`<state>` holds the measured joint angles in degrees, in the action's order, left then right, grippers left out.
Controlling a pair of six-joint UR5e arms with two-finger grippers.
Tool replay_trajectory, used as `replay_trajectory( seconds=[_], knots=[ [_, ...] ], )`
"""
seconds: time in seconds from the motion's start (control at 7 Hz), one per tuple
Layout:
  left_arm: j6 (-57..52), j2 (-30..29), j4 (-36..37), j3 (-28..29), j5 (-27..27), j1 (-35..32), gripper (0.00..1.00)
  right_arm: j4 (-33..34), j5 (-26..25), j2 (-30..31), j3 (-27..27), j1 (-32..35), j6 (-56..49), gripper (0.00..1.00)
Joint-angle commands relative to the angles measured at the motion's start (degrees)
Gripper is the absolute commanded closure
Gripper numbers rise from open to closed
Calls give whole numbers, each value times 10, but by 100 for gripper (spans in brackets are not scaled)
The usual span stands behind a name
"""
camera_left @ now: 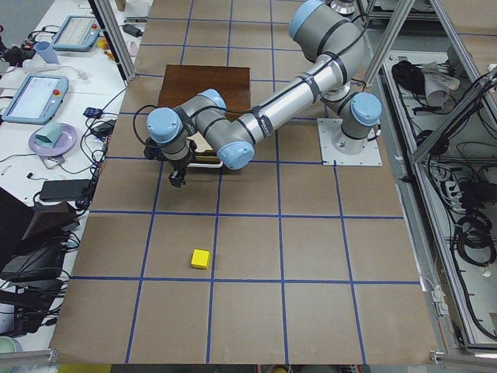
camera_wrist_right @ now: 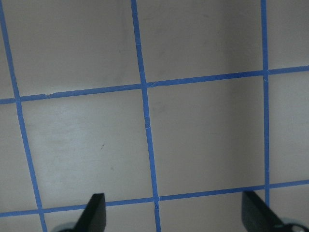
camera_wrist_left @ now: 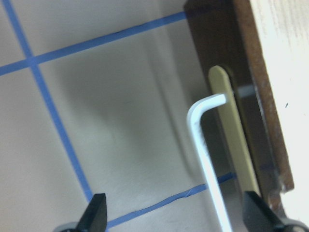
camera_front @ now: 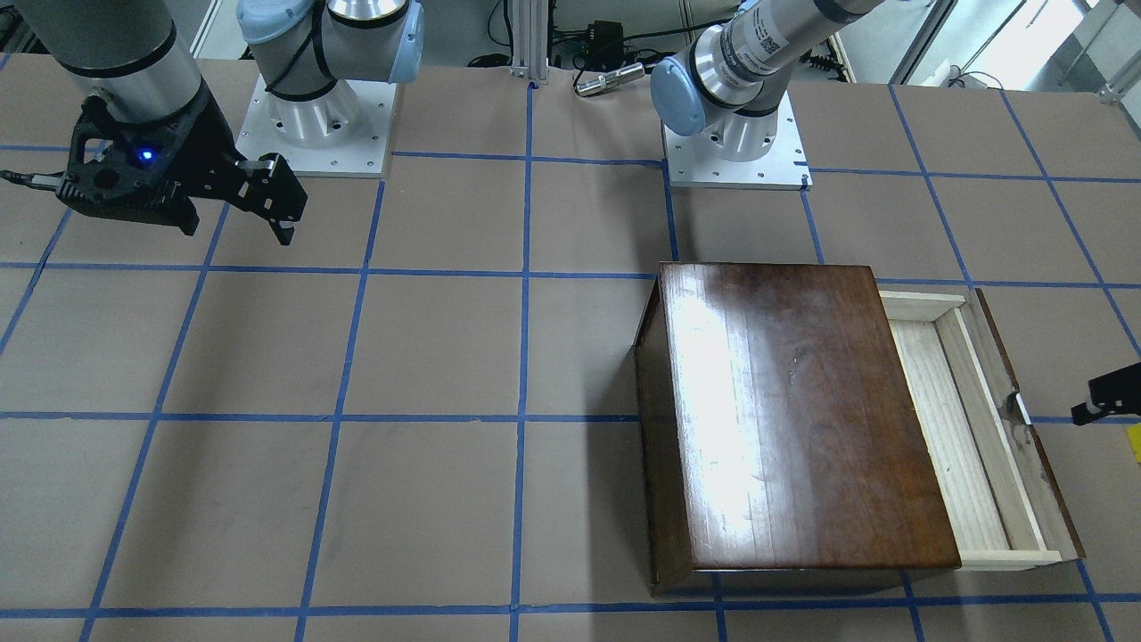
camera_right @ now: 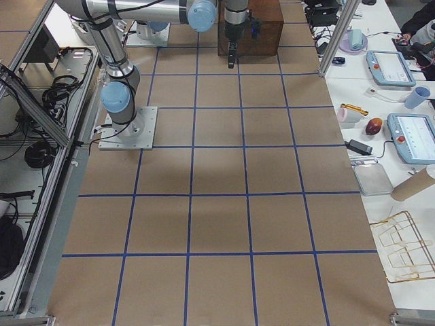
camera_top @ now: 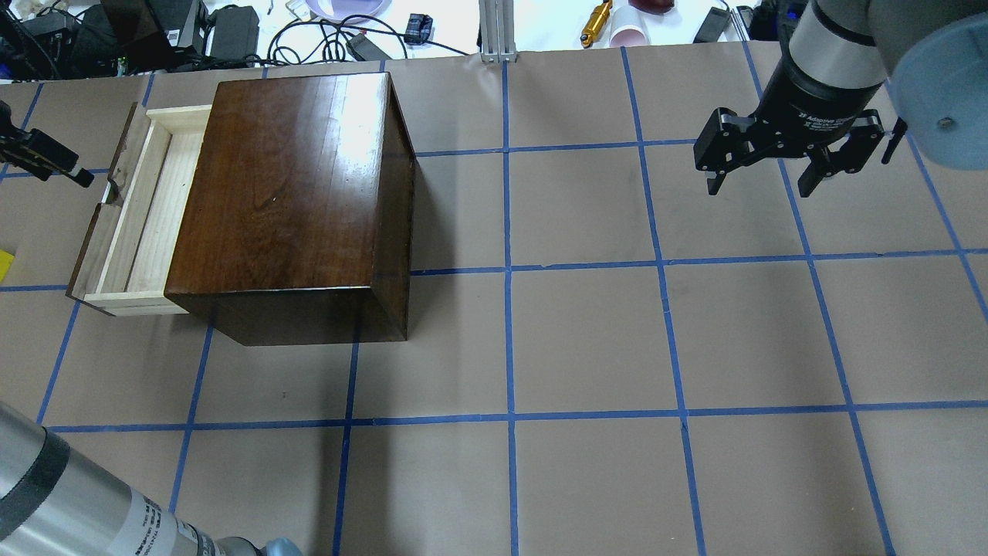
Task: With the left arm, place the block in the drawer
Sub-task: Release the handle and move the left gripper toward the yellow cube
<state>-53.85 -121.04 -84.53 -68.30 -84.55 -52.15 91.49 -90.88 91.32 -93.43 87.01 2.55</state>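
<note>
- The black collar above the right gripper (camera_top: 760, 185), towards the desk's right edge, carried white lettering. Only the word "Adaptive" could be made out, and that faintly.
- A white label (camera_front: 765, 43) on the left arm (camera_front: 713, 76), near the desk's robot-side edge, showed a square code and small print too fine to read.
- The screens of two pendants (camera_left: 35, 97), beyond the operators' edge, were too small to read.

The block (camera_top: 5, 265) was cut by the overhead view's left edge — only a yellow sliver showed. Most of the drawer (camera_top: 143, 208) lay hidden inside the box (camera_top: 285, 185). Of the left gripper (camera_wrist_left: 176, 217), the wrist view caught just two fingertips at its bottom edge — and the pull (camera_wrist_left: 203, 159) there was blurred.
</note>
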Motion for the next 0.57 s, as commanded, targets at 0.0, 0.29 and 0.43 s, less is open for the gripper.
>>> replay_trajectory(
  seconds=[0.0, 0.29, 0.43],
  knots=[
    [31, -21, 10, 45, -39, 47, 0, 0, 0, 0, 0, 0, 0, 0],
    [31, -47, 50, 47, -38, 76, 0, 0, 0, 0, 0, 0, 0, 0],
    [20, -61, 68, 48, -38, 91, 0, 0, 0, 0, 0, 0, 0, 0]
  ],
)
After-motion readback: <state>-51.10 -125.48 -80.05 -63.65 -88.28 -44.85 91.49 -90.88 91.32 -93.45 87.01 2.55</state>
